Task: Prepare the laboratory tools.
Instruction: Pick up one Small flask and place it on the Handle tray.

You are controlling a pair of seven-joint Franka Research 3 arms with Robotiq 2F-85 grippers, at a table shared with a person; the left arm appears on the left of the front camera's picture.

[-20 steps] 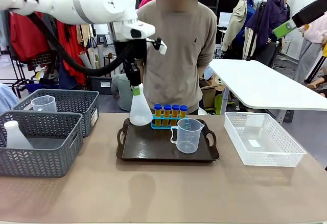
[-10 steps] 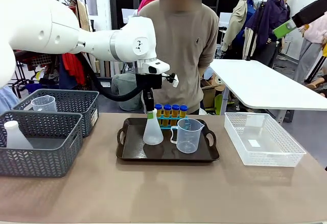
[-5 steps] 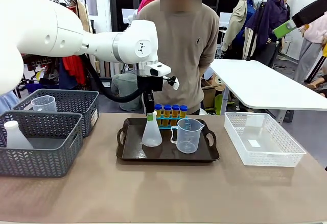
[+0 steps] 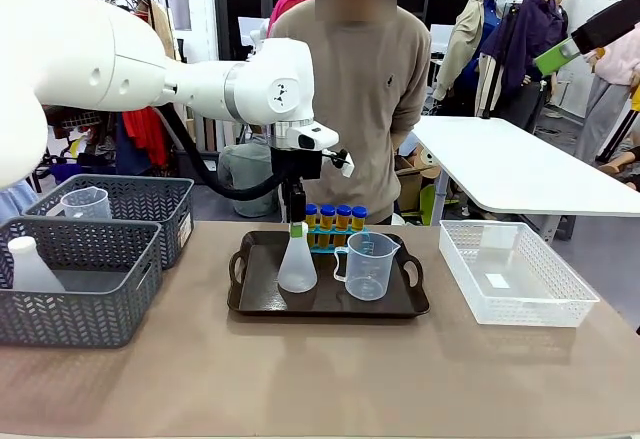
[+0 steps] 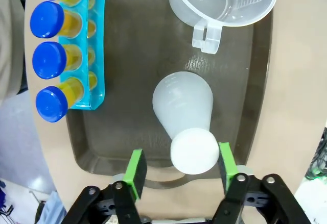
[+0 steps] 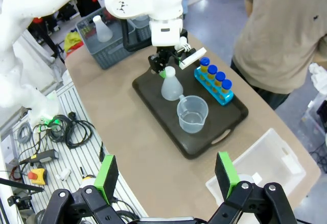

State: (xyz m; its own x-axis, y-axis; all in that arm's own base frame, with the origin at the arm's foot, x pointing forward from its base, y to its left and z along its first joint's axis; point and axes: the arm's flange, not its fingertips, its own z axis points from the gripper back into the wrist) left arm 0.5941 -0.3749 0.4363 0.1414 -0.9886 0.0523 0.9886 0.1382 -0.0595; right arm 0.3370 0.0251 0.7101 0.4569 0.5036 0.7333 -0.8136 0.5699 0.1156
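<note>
my left hand (image 5: pixel 178 172) sits spread open around the frosted white flask (image 4: pixel 297 263), pads off its neck. flask stands upright mid-frame on the black tray (image 4: pixel 262 297), just left of the clear beaker (image 4: pixel 368 266).

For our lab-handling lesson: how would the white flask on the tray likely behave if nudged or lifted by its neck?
The flask has a wide base and narrow neck, so it probably resists tipping. It looks like empty frosted plastic, so likely light. Its smooth neck may slip between the open left gripper pads.
</note>
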